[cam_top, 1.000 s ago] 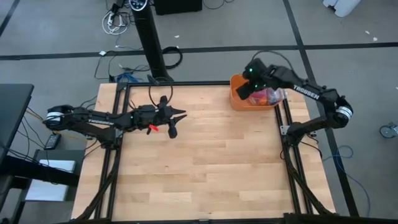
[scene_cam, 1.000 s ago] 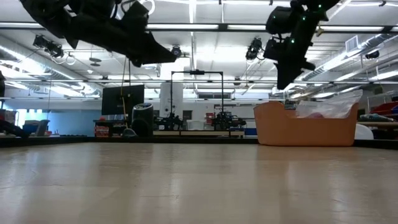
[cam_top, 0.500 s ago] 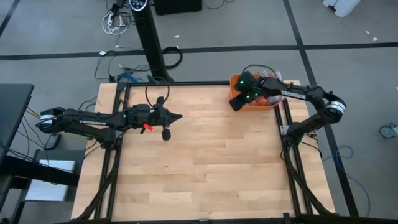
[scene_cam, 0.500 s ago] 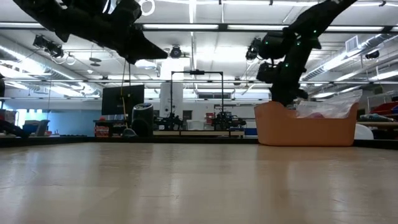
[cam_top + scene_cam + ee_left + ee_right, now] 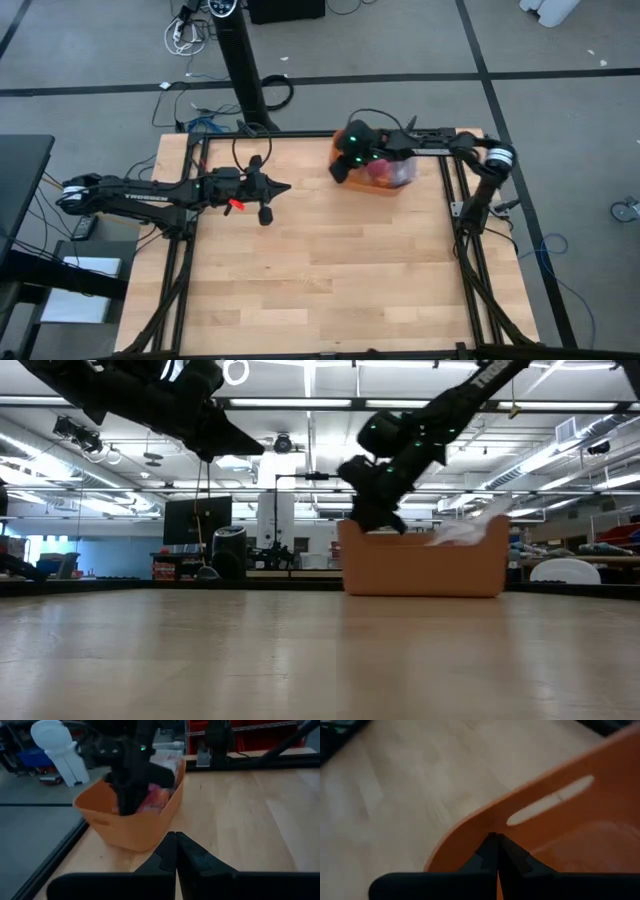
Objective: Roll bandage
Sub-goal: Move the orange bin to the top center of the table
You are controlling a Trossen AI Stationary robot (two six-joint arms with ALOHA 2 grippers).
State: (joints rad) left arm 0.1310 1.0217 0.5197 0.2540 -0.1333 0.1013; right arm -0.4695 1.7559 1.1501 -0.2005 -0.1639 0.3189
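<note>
An orange bin (image 5: 385, 182) is sitting on the light wooden desk (image 5: 320, 270) near its far edge, toward the right side. A clear crinkly plastic bag (image 5: 462, 531) is poking up above the bin's rim. Beyond the desk, a black stand (image 5: 240, 60) is rising from the grey floor, with loose cables (image 5: 185, 30) lying beside it.
</note>
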